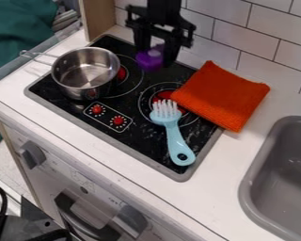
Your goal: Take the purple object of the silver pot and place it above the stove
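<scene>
Pincer (155,56) is gripping a chunky purple plastic-looking thing (150,60) above the flat black stove (145,140), prolly for clearing the round silver metal pot (84,77).

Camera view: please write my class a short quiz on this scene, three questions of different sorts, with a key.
1. Open question: what does the gripper hold over the stove?
2. True or false: the orange cloth lies partly on the stove and partly on the counter.
3. Multiple choice: where does the light blue brush lie? (a) in the sink (b) on the stove (c) in the pot

Key: 1. the purple object; 2. true; 3. b
</scene>
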You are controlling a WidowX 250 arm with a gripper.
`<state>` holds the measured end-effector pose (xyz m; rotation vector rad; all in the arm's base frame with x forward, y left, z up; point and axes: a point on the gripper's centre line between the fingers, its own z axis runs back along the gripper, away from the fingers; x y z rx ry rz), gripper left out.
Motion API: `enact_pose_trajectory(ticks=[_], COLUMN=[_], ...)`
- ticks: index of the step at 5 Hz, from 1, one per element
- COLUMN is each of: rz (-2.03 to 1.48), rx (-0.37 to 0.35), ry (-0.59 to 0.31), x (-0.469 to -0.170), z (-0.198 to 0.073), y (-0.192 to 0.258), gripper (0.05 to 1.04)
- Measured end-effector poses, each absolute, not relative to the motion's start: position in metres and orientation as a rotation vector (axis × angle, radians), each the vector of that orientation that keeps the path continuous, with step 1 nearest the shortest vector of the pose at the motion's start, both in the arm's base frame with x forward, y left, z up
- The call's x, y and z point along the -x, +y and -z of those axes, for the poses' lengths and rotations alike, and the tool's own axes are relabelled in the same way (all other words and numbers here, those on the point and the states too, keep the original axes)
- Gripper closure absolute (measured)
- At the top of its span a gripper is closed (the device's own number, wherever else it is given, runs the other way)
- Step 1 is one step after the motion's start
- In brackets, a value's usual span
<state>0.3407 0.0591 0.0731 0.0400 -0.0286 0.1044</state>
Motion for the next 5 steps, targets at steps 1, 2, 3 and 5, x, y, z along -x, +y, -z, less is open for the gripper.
enact_pose_trajectory(ticks=[1,2,3,5], rz=[-0.14,-0.137,-0.097,-0.099], rx=[-0.026,-0.037,-0.059,-0.083], ry=[-0.008,-0.001,0.014,-0.087], x=[-0.339,-0.339,-0.337,-0.331], z=[-0.058,-0.059,-0.061,-0.108], y=[0.073,0.082,0.079,0.061], gripper=[0.4,0.112,0.073,0.078])
